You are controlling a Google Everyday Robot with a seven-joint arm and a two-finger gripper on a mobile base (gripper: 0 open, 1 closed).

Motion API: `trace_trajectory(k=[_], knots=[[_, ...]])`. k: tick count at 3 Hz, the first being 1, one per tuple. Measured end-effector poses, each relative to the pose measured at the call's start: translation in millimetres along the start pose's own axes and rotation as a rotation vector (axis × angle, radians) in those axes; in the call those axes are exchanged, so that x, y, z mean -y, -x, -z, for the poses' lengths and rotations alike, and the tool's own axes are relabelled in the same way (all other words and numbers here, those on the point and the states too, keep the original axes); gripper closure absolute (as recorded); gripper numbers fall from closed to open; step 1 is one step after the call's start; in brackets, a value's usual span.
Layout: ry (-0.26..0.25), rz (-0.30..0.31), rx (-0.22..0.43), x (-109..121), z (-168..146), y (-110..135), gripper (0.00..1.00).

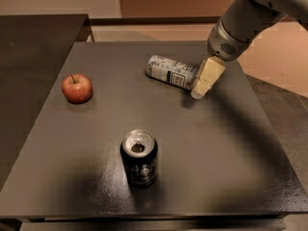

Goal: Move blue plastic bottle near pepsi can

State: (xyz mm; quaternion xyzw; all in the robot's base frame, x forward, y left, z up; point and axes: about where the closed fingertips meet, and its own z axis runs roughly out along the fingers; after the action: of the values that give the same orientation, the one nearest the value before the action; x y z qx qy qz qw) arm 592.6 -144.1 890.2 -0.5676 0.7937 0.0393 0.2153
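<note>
The blue plastic bottle lies on its side at the back middle of the dark table, cap end to the right. The pepsi can stands upright near the front middle, open top showing. My gripper comes in from the upper right on a grey arm; its cream fingers point down and sit above the bottle's cap end, hiding the cap. The can stands well in front of the bottle.
A red apple sits at the left of the table. A second dark surface adjoins on the far left. The floor drops away to the right of the table edge.
</note>
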Motion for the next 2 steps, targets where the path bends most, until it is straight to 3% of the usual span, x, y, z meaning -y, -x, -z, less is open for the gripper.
trace_trajectory(k=[2], knots=[[0.03,-0.02,-0.017,5,-28,5,0.0]])
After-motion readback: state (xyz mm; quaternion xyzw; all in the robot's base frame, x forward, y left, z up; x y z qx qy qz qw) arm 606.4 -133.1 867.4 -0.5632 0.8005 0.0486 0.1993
